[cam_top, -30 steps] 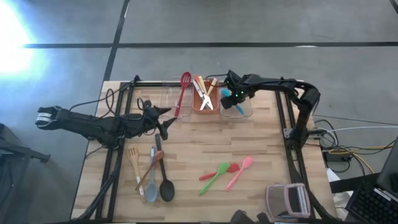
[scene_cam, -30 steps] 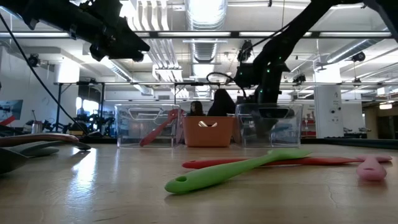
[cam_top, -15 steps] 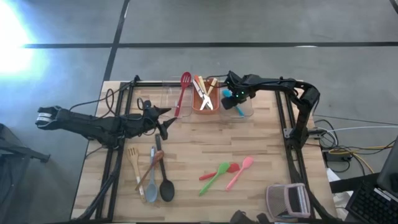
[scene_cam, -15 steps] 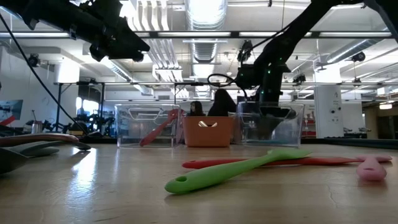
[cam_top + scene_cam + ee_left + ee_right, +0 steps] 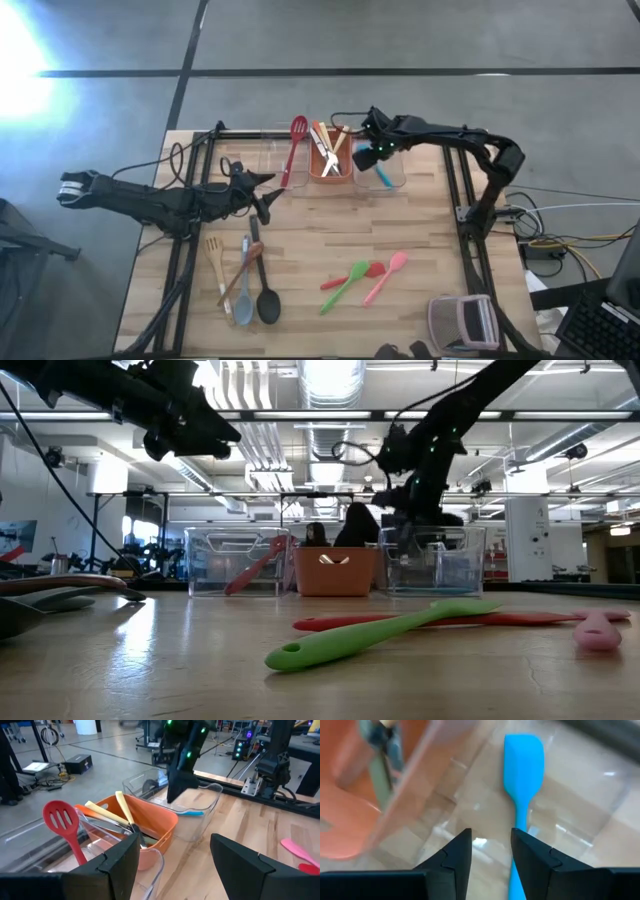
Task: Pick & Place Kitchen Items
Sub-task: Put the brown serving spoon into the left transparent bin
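Wooden table (image 5: 420, 230), right gripper (image 5: 374, 157) now raised, blue spatula (image 5: 522, 795) released

We see three bins in a row at the far edge of the wooden table (image 5: 420, 250): clear bin (image 5: 262, 160), orange bin (image 5: 330, 172), another clear bin (image 5: 396, 178). Grey-and-pink boxy gadget (image 5: 463, 322) sits at the near right corner

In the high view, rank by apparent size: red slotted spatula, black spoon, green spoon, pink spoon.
1. black spoon, longest, broader bowl
2. red slotted spatula, shorter
3. green spoon and pink spoon: look about alike, so I won't rank them.
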